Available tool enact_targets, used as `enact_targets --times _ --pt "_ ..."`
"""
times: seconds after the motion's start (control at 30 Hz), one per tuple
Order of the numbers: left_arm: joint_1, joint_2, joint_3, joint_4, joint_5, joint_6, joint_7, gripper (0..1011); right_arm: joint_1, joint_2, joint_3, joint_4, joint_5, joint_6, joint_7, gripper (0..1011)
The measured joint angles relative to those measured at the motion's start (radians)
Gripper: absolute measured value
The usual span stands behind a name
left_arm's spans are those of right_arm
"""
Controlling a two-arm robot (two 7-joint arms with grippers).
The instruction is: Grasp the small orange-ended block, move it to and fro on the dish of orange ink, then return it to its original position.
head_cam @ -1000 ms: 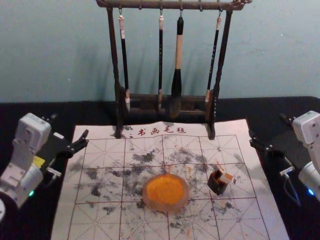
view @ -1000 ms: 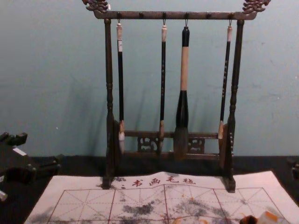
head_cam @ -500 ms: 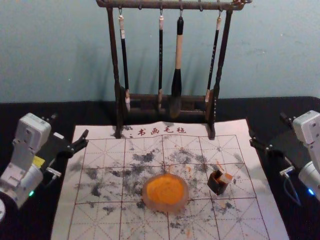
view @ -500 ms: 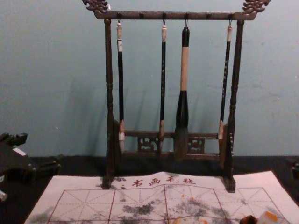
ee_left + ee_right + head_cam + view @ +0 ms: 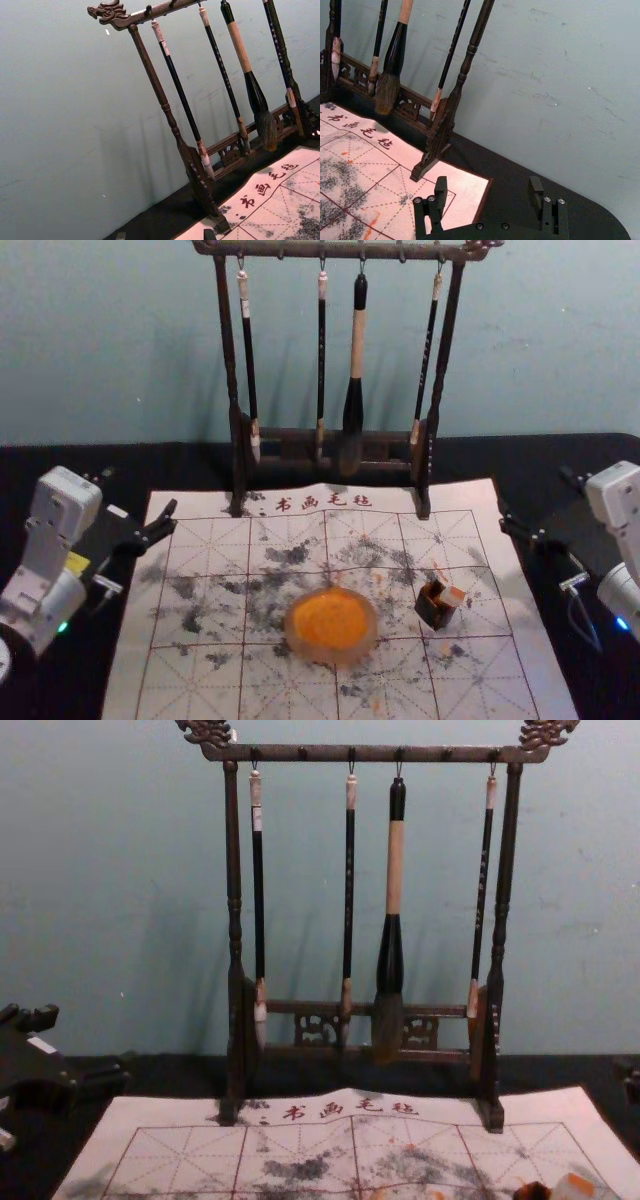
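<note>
Plainly, in the head view both pairs of fingers stand wide apart with nothing between them: the left gripper (image 5: 141,489) and the right gripper (image 5: 533,495) sit off either side of the white felt mat (image 5: 200,540). The small dark block with an orange end (image 5: 438,605) rests on the mat, inward of the right fingers and nearer the body. Farther inward, between the two pairs, lies the round, pale-rimmed dish (image 5: 338,659) of orange ink (image 5: 330,620). Wet ink might let the block slip or twist in a loose pinch, and pressing hard during the strokes could shove the dish or ruck the mat. Red characters (image 5: 310,503) on the mat read 书画毛毡.

In the left wrist view, the left fingertips are parted and hold nothing; the same characters are legible beyond them.

In the right wrist view, the right fingers gape, empty, close to the dark wooden brush stand (image 5: 468,62); a careless inward sweep could knock it.

In the chest view, a small white label (image 5: 42,1045) sits beside the left fingers, and the brush-handle lettering is too small to read.
</note>
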Motion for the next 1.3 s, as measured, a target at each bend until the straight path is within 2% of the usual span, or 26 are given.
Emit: enact_targets --times 0.8,0.93,1.1,1.3 --pt "0.000 0.000 0.000 0.000 0.000 0.000 0.000 1001 0.000 0.000 0.002 0.000 -0.001 0.000 0.001 1002" --pt "0.000 0.000 0.000 0.000 0.000 0.000 0.000 1001 -0.005 0.001 0.020 -0.005 -0.001 -0.014 0.024 1002" --pt "0.000 0.000 0.000 0.000 0.000 0.000 0.000 1001 -0.021 0.012 0.041 -0.026 0.022 -0.020 0.065 1003" --pt "0.000 0.000 0.000 0.000 0.000 0.000 0.000 1001 -0.070 0.044 0.068 -0.079 0.059 -0.044 0.131 1002"
